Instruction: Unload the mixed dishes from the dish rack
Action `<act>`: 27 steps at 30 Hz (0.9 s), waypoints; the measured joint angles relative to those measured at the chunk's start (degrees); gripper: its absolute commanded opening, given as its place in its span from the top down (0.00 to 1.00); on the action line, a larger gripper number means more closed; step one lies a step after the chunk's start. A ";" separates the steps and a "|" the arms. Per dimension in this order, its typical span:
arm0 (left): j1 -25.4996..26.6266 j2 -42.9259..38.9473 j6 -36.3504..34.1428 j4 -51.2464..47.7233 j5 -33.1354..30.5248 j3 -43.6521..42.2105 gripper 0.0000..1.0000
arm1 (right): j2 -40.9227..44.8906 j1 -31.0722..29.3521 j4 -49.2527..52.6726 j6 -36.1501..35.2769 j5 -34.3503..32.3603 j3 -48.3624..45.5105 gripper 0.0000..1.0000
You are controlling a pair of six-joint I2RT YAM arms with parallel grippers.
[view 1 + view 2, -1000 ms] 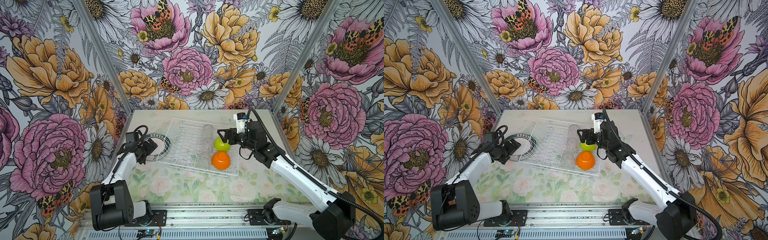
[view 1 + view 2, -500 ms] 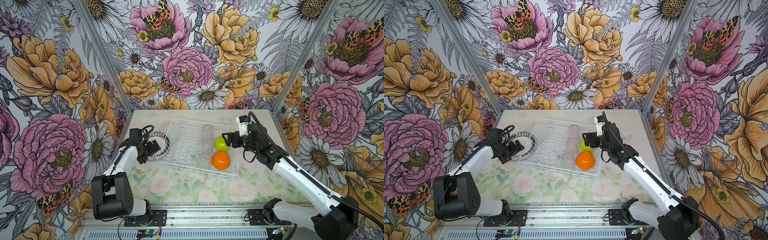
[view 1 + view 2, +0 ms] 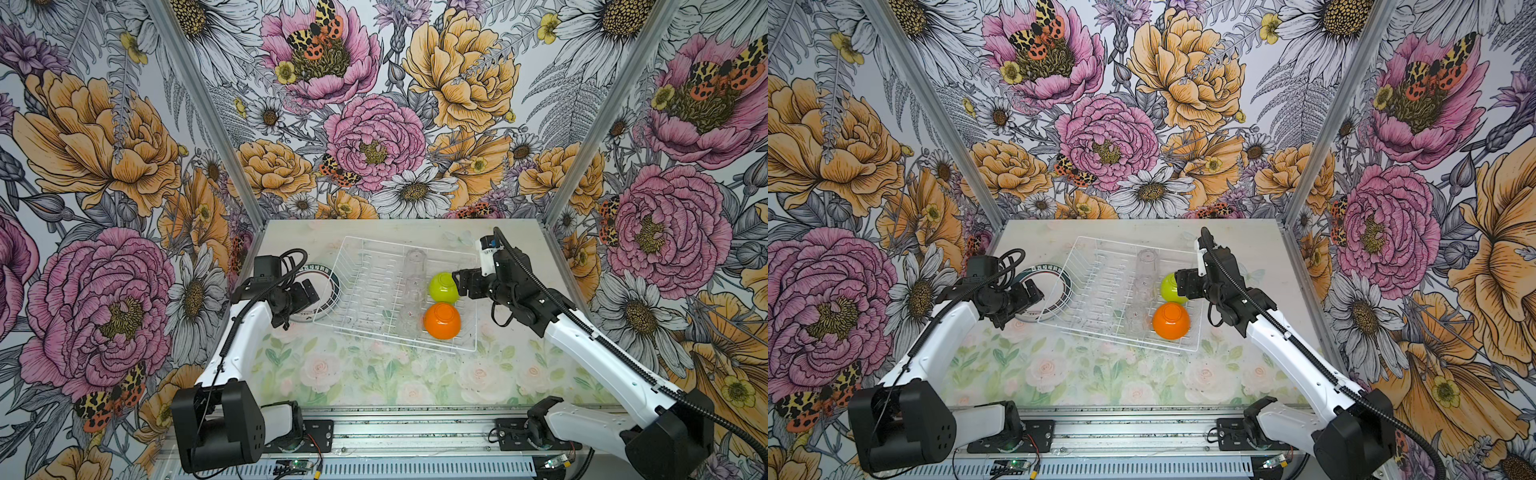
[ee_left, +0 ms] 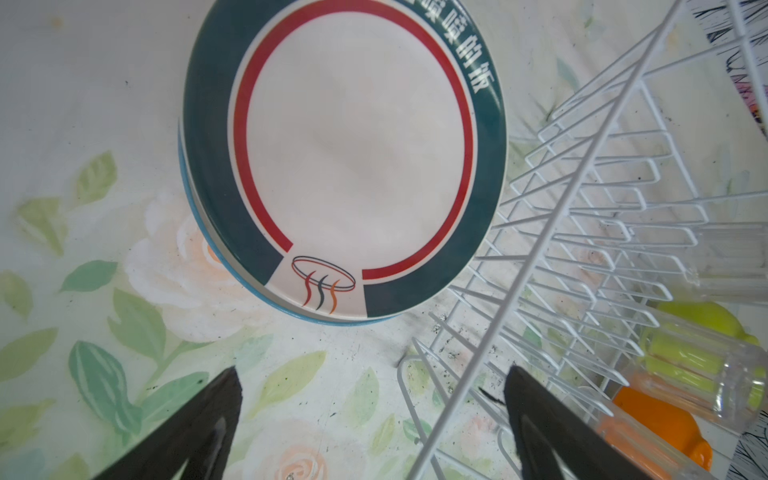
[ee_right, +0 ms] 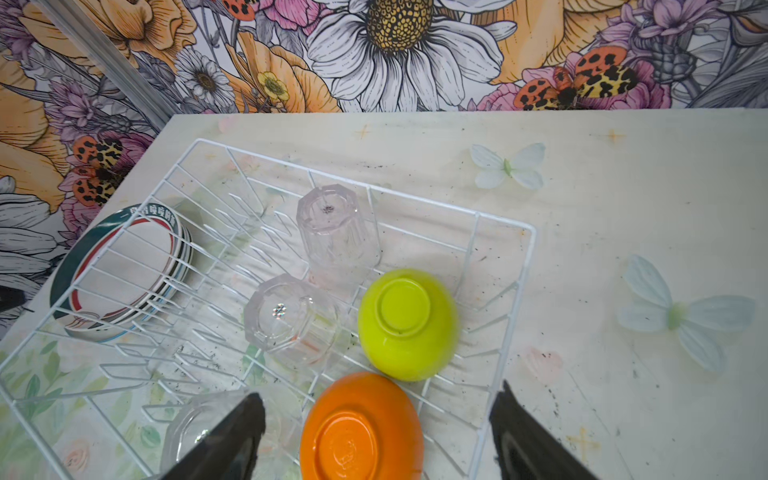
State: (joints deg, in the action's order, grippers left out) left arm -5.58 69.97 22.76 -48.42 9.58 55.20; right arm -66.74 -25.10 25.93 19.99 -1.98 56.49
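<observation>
Bowl, lime-green, upside-down in rack — near wide-open, empty right end effector.

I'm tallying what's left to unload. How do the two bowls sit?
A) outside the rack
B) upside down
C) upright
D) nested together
B: the lime-green bowl and the orange bowl show their foot rings upward, side by side in the dish rack.

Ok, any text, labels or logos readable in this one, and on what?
White Chinese characters on the teal rim of the top plate: cut off and turned, not reliably readable.
Steam logo, a ring with three wavy lines, on the same rim: no words.
Orange bowl base: faint moulded mark, too blurred.
Nothing else legible.
</observation>
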 measured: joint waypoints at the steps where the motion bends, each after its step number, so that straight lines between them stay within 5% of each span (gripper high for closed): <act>1: 0.79 -1.20 0.46 -0.04 -0.24 0.31 0.01 | -0.31 0.37 0.46 0.02 -0.68 0.02 0.14; 15: 17.25 -15.63 9.11 11.54 -4.59 -0.61 0.01 | -10.34 4.48 3.87 4.26 1.18 -0.04 0.35; 27: 23.50 -14.95 10.36 18.93 -5.57 -4.35 0.01 | -18.23 5.14 4.74 6.54 0.22 0.04 0.75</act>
State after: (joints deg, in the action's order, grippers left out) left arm 17.91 55.02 33.12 -29.50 4.01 50.85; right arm -84.97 -19.97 30.68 26.52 -1.76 56.53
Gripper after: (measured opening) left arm 0.986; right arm 0.294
